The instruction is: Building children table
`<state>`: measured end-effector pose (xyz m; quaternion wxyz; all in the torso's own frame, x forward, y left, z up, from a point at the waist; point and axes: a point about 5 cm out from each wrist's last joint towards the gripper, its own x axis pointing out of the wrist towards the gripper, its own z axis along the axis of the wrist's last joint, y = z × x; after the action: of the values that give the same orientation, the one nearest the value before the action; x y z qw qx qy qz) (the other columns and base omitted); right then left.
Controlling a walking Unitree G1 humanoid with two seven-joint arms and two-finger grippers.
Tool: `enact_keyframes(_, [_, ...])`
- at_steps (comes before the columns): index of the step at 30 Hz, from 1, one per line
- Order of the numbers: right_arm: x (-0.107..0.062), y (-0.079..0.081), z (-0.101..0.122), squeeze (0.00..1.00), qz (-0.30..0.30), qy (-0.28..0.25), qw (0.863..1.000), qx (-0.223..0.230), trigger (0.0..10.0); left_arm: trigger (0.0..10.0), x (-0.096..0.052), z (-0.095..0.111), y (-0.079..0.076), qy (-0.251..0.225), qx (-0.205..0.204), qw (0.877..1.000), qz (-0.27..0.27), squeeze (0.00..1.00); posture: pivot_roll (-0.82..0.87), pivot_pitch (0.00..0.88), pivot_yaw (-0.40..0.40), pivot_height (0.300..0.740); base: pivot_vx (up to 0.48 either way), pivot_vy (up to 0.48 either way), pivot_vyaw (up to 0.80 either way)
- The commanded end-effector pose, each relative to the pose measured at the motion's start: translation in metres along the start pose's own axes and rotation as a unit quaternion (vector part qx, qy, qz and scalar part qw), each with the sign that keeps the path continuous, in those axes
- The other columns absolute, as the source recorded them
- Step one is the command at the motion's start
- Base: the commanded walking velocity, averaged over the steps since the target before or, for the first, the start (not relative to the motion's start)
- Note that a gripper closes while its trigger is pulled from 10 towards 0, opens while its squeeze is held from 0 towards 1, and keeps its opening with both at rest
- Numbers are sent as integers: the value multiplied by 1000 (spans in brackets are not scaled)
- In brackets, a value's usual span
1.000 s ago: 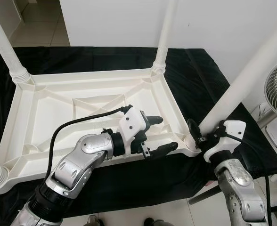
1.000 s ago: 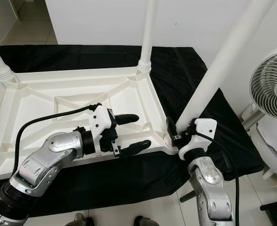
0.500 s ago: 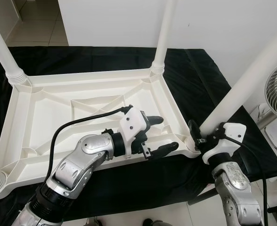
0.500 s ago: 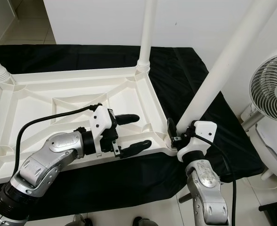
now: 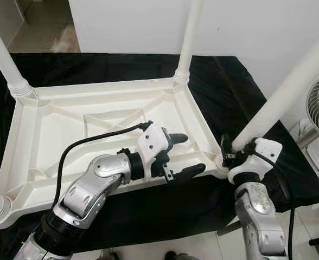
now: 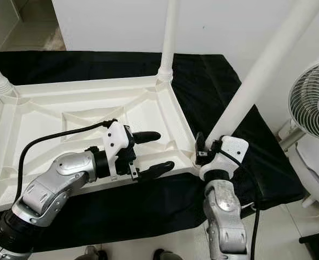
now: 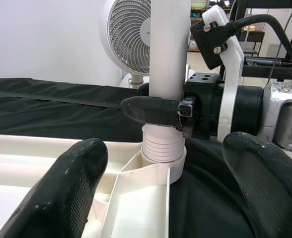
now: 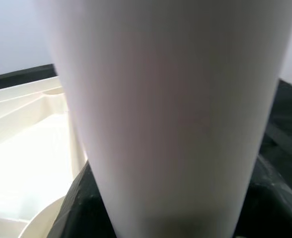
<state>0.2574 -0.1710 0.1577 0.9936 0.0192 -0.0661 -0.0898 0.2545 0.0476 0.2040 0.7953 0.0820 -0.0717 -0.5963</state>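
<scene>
Black cloth (image 5: 94,67) under upturned table (image 5: 56,124). Right claw (image 6: 203,153) clenched on corner leg (image 5: 273,105), now twisted further round. Left claw (image 5: 184,154) spread, waiting nearby. Leg likely seating.

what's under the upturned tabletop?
A black cloth lies under the white tabletop, showing all round its rim. What the cloth covers and anything beneath the tabletop's middle is hidden.
</scene>
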Motion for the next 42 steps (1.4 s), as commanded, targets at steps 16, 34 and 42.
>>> enact_keyframes(16, [-2, -13, -32, 0, -143, 79, 986, -27, 10000, 10000, 5, 1, -4, -2, 4, 1000, -21, 0, 7, 157, -35, 740, 0, 0, 0])
enact_keyframes(34, [7, -27, -12, 1000, -96, 7, 995, -13, 10000, 10000, 7, 0, -5, -4, 3, 1000, -21, 0, 2, 144, -40, 740, 0, 0, 0])
enact_keyframes(42, [14, -37, -3, 949, -49, -13, 998, -26, 10000, 10000, 7, 0, -6, -5, 3, 1000, -22, 0, 2, 140, -40, 740, 0, 0, 0])
